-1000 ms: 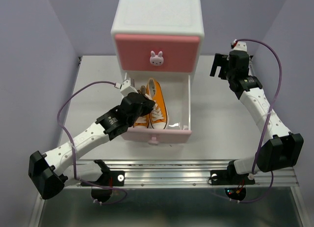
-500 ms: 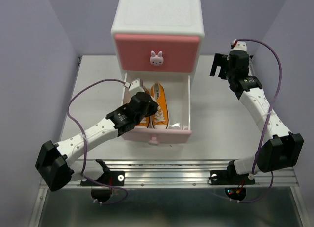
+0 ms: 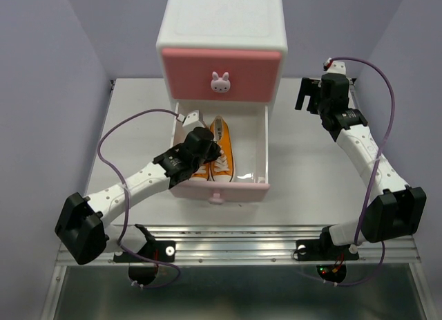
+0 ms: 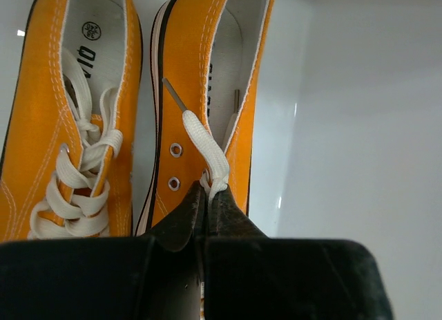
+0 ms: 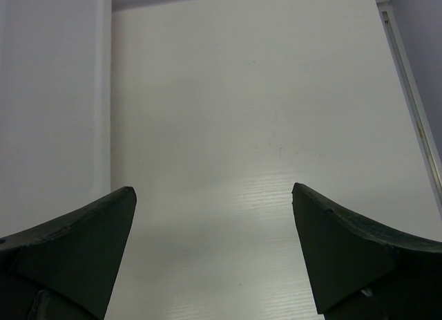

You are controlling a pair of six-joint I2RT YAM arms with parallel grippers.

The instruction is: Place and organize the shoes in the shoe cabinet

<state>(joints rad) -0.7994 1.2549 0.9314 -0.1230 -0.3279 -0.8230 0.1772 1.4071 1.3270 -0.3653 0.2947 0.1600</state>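
Light and floppy, the orange sneaker (image 4: 186,71) handles best by its eyelet edge, where the left gripper (image 4: 205,192) jaws pinch it; the right gripper (image 5: 213,190) jaws are spread.

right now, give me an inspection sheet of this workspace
surface: white table, cabinet at its far end
job's things: shoe cabinet, upper drawer shut, lower drawer open; orange sneakers side by side inside; black pair not seen
clutter: nothing seen
grippers: left gripper shut on a white lace; right gripper open, empty, over the table
cables: purple cables loop off both arms
surroundings: lilac walls
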